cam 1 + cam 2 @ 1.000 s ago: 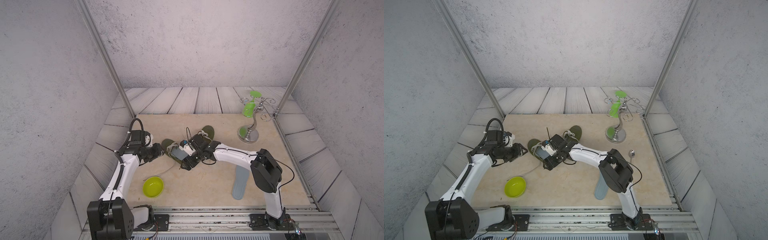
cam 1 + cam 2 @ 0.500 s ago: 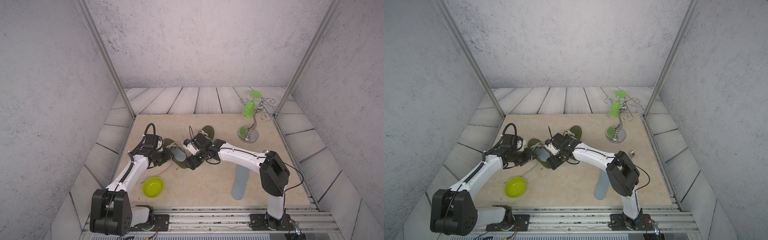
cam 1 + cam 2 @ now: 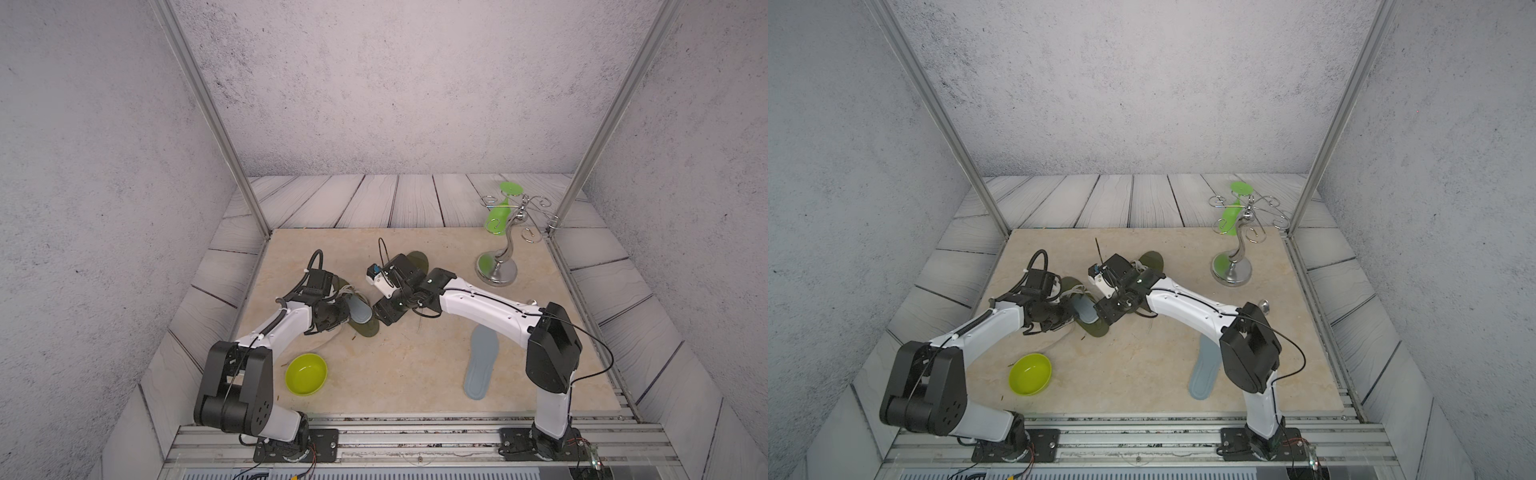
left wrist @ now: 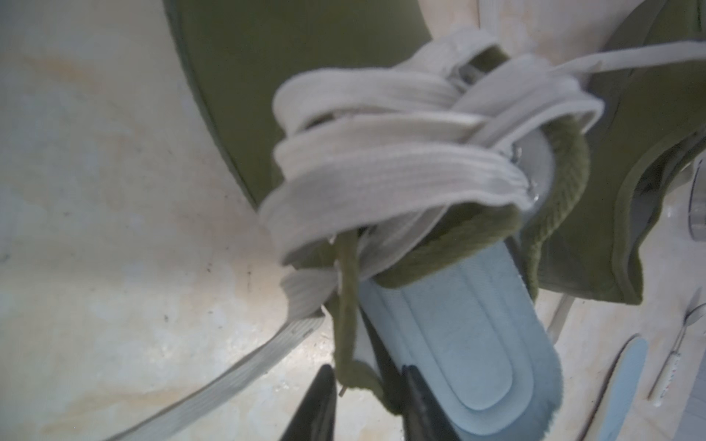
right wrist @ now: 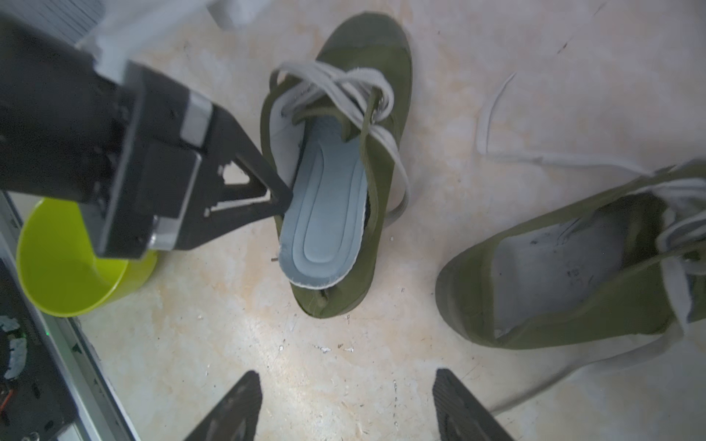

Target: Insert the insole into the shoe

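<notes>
Insole [image 5: 328, 214] lies lengthwise in shoe [image 5: 382, 53], toe under laces [image 5: 336, 82], heel toward the wide-open right gripper [image 5: 345, 376]; left gripper [image 5: 280, 198] is closing on the shoe's wall.

Bright, even light from above in both top views; only soft, faint shadows on the tabletop [image 3: 407, 374]; posts [image 3: 208, 116] splayed outward toward the upper corners; shoe [image 4: 305, 57] blurred up close in the left wrist view; right wrist view sharper at centre, softer along the lower edge.

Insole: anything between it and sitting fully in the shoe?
Likely yes: the insole heel end rides over the shoe at its flattened heel collar, not inside it. The laces cross above its front. The left pincer is closing on the side rim.
</notes>
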